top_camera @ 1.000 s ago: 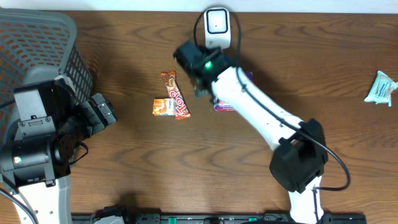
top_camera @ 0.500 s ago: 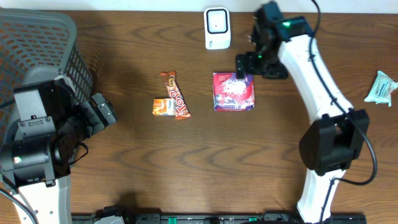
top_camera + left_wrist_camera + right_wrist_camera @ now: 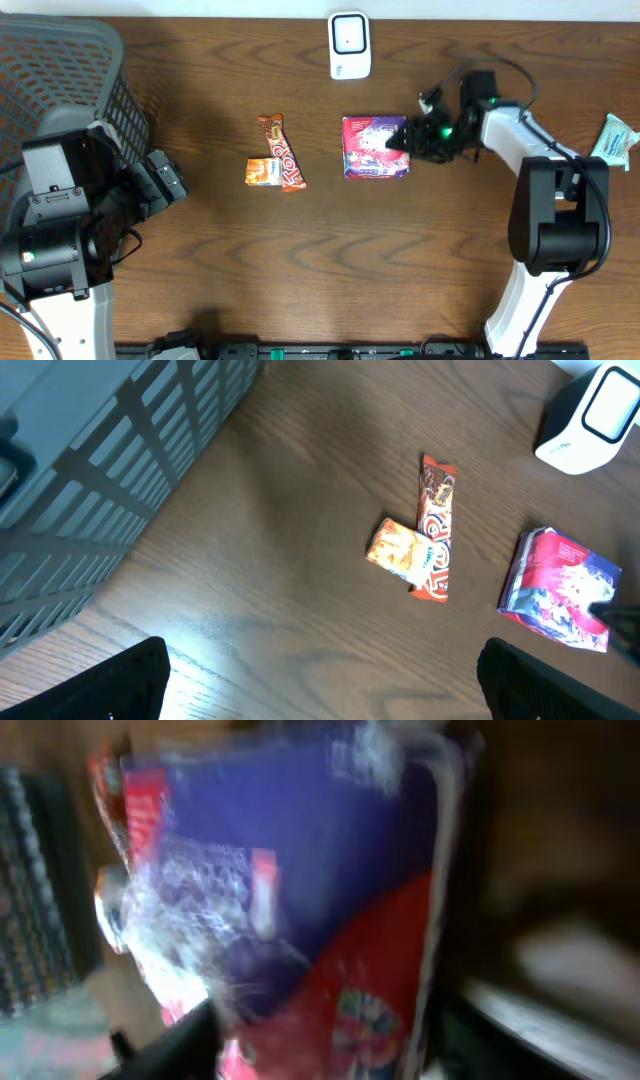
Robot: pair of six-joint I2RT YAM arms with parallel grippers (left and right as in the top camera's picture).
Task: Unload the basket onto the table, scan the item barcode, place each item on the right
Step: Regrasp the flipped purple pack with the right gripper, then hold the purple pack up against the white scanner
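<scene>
The packet [image 3: 370, 150] lay on the worktop [image 3: 300, 260] near the scanner [image 3: 349, 45], its right edge meeting the right gripper [image 3: 404, 140]; whether that gripper had it clamped was unclear. The distant left gripper [image 3: 172, 183] stood open, empty.

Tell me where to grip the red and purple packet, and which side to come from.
Probably best: pinch the packet by its right edge, coming in low from the right. It lies flat on the table, so only a thin edge gives the fingers purchase, and the right gripper is at that edge. The candy bars lie off its left side.
</scene>
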